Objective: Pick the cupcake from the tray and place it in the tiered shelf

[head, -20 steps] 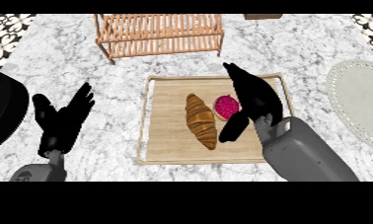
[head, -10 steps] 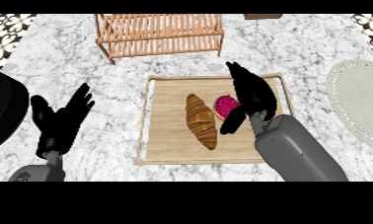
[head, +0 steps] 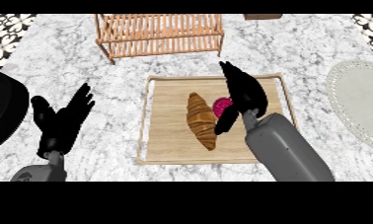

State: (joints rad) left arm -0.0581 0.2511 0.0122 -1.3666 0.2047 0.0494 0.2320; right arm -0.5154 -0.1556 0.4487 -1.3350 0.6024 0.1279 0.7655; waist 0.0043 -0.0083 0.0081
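Your cupcake (head: 221,105) hasn't gone anywhere yet: the pink thing sits on the tray (head: 169,144), just right of the croissant (head: 201,126) and about half hidden. Your right hand (head: 242,93) is right on top of it, fingers stretched out straight toward the far edge of the tray and the thumb hanging down beside the cupcake, so it's released, not wrapped around anything. I'd say you're at the reach stage, grab not yet made. The lift, the carry and the drop-off are all left. The shelf (head: 160,33) is at the back of the desk (head: 109,80), well apart from the tray, with nothing on it that I can see. Your left hand (head: 62,122) rests open at the left side, fingers up.
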